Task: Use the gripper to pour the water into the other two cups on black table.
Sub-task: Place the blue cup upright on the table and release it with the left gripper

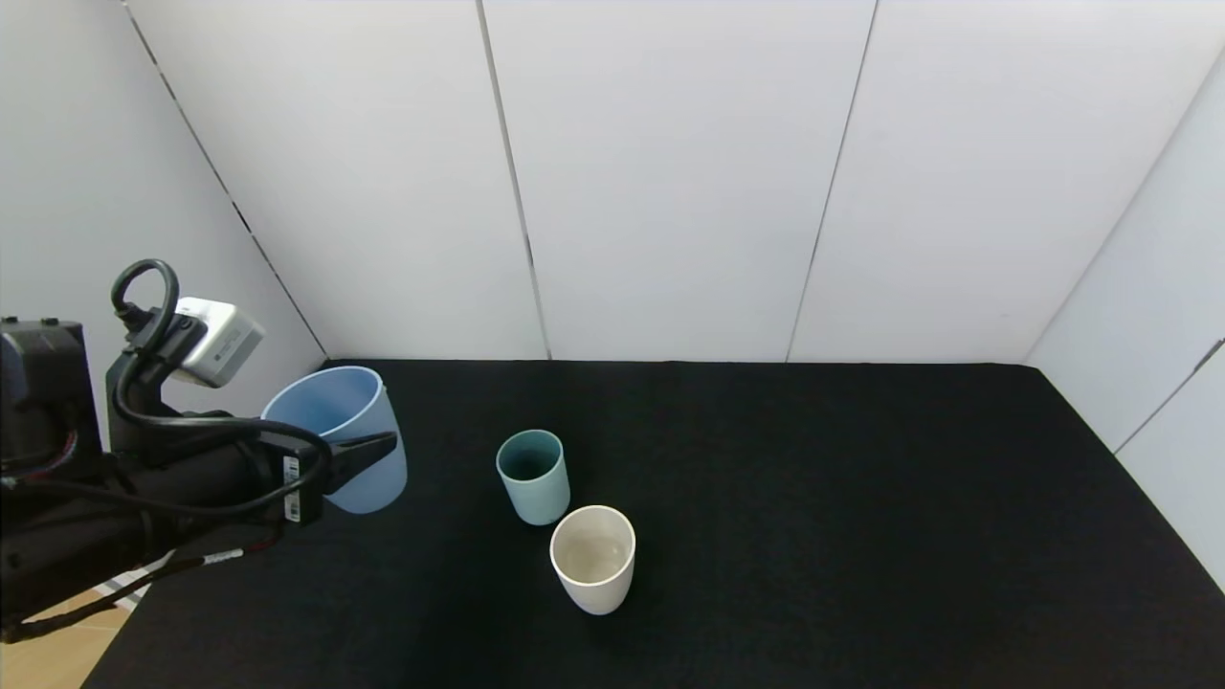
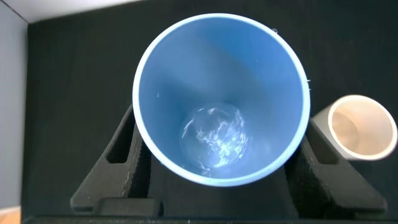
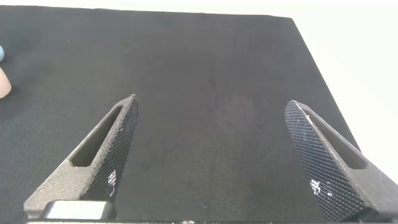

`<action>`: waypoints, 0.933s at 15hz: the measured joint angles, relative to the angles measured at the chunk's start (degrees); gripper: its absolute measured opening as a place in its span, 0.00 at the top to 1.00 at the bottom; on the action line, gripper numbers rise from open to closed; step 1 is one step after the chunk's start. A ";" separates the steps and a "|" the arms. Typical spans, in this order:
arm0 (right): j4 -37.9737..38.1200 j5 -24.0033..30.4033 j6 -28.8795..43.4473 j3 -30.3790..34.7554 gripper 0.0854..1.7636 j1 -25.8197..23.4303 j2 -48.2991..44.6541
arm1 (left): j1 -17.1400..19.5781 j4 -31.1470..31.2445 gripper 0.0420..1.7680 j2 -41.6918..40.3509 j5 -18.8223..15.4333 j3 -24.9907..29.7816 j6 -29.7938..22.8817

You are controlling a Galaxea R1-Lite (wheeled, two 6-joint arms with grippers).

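- left gripper (image 1: pixel 368 457) at table's left edge, fingers clamped on light blue tumbler (image 1: pixel 343 435), lifted, a little water in its bottom (image 2: pixel 214 137)
- cream-white cup (image 1: pixel 593 557) and teal-green cup (image 1: pixel 532 475) upright mid black table (image 1: pixel 813 498), just beside each other
- right gripper (image 3: pixel 214 155) spread wide over bare table

left gripper (image 1: pixel 368 455) clamps the light blue cup (image 1: pixel 340 438), fingers on both sides of its wall, cup lifted above the black table (image 1: pixel 813 498) at its far left and tilted slightly. a little water pools in its bottom. teal-green cup (image 1: pixel 532 476) stands upright near table centre, inside looks dark. cream-white cup (image 1: pixel 593 558) stands upright just beside it, nearer the robot and slightly right; whether they touch, cannot tell.
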 joint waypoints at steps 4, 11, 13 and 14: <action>0.00 0.00 0.02 0.00 0.03 0.00 0.00 | 0.37 -4.85 0.32 5.97 0.41 2.63 -0.85; 0.00 0.00 0.02 0.00 0.03 0.00 0.00 | 0.44 -13.73 0.32 18.02 0.74 3.16 -4.33; 0.00 0.00 0.00 0.00 0.03 0.00 0.00 | 0.39 -19.13 0.32 22.52 0.74 2.69 -4.35; 0.00 0.00 0.00 0.00 0.03 0.00 0.00 | 0.33 -22.99 0.32 25.10 0.85 2.61 -4.30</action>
